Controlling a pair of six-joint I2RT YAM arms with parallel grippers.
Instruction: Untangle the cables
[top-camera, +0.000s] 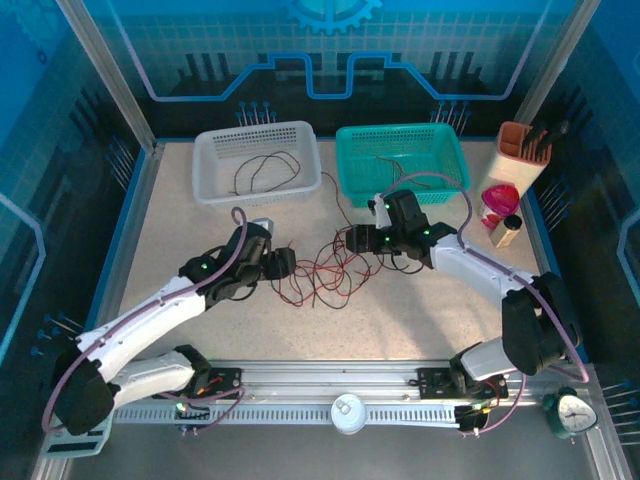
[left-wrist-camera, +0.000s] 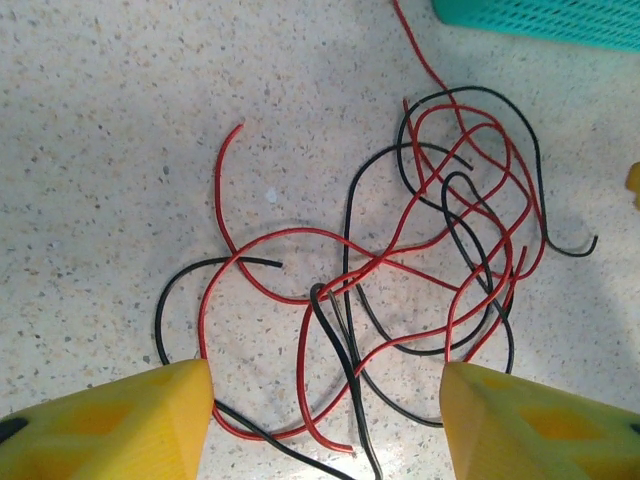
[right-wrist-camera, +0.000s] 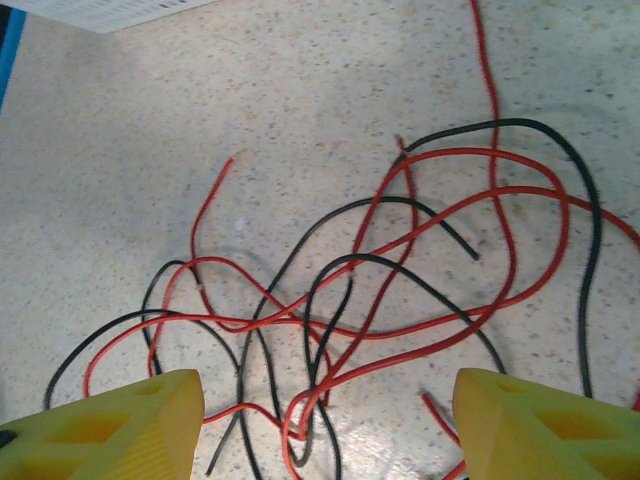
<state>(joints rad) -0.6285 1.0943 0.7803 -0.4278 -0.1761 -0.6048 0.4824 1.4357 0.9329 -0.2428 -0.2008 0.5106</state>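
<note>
Cables (top-camera: 325, 270) tangled on table (top-camera: 400, 325), teal basket (left-wrist-camera: 540, 20) nearby

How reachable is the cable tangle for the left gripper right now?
Probably yes, easily: the left gripper hangs open well above the cables, its yellow fingers either side of several strands, with nothing between them and the table.

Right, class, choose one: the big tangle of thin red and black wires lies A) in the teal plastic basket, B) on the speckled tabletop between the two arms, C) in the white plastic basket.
B: the tangle of thin red and black wires sprawls on the speckled tabletop, between the left claw and the right claw.
</note>
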